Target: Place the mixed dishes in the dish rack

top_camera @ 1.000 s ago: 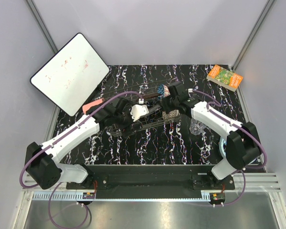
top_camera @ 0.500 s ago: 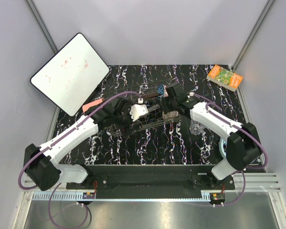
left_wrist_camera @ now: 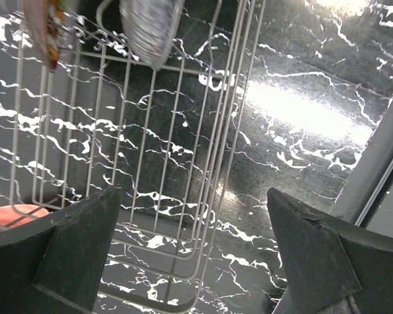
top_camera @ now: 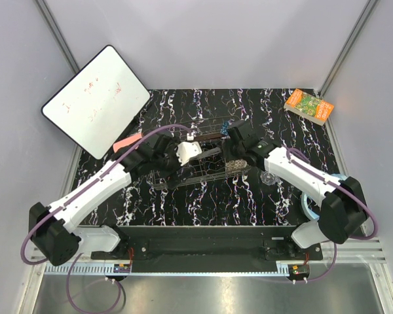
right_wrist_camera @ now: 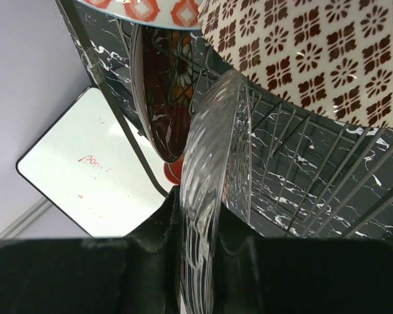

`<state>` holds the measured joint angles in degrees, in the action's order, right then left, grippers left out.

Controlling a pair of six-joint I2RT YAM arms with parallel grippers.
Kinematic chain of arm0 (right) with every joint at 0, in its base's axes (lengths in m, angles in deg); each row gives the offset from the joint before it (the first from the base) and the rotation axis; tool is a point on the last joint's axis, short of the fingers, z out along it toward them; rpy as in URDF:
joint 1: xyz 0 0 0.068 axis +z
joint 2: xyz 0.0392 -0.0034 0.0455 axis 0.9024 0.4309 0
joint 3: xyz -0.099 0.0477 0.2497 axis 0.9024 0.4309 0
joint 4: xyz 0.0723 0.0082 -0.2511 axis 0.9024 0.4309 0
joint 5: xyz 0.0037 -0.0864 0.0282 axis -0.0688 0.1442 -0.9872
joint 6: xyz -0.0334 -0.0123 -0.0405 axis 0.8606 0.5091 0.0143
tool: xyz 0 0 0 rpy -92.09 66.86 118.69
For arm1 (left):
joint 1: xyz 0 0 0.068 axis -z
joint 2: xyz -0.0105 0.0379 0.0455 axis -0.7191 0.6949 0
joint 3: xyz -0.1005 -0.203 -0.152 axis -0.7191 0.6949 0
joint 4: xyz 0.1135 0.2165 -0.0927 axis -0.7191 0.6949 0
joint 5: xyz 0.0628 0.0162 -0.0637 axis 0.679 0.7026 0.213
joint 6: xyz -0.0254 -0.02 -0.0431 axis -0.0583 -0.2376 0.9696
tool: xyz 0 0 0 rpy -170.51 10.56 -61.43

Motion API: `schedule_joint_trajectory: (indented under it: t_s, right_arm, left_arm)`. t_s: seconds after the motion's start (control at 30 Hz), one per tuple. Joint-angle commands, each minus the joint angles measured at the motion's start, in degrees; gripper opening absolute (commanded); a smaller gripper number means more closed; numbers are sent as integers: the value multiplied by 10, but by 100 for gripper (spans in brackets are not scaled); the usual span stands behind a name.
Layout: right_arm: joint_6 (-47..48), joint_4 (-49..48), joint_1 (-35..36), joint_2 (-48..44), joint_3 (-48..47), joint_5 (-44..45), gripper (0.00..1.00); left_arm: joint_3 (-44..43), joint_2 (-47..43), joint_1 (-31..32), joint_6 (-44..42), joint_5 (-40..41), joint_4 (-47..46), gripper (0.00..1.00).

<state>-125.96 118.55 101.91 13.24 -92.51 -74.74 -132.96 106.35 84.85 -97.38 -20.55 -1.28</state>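
Marbled table (top_camera: 203, 196): right gripper (right_wrist_camera: 196, 219) pinching clear glass bowl (right_wrist_camera: 213, 150) shifted nearer in dish rack (top_camera: 177, 180); left gripper (left_wrist_camera: 193, 203) spread.

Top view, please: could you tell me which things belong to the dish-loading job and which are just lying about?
Job: dish rack, glass bowl, beige bowl, blue bowl, red plate, small glass, pink cup.
Lying about: whiteboard, book, blue headphones.

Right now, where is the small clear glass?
In the top view, the small clear glass sits on the black marbled table, just right of the silver wire dish rack, beside the right arm.
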Motion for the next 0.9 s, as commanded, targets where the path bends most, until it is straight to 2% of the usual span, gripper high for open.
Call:
schedule_joint_trajectory:
  t_s: [0.0,0.37,0.53,0.57,0.6,0.67,0.7,0.87]
  right_arm:
    - [-50,77,25,13,4,13,0]
    - [-31,104,50,41,-33,33,0]
    - [26,96,50,57,-45,46,0]
    - [33,92,50,57,-47,49,4]
    - [41,88,49,55,-47,55,20]
    - [49,84,50,55,-50,61,38]
    - [54,84,50,56,-51,62,53]
    - [68,88,49,56,-51,52,80]
  left_arm:
    - [8,-44,4,13,-2,-9,99]
    - [35,-98,11,19,16,-1,99]
    - [35,-103,11,15,20,3,99]
    - [34,-104,11,14,20,4,99]
    - [34,-104,11,14,20,5,99]
    - [30,-103,11,14,19,7,99]
    - [26,-103,12,14,20,7,99]
    - [17,-101,11,12,18,14,99]
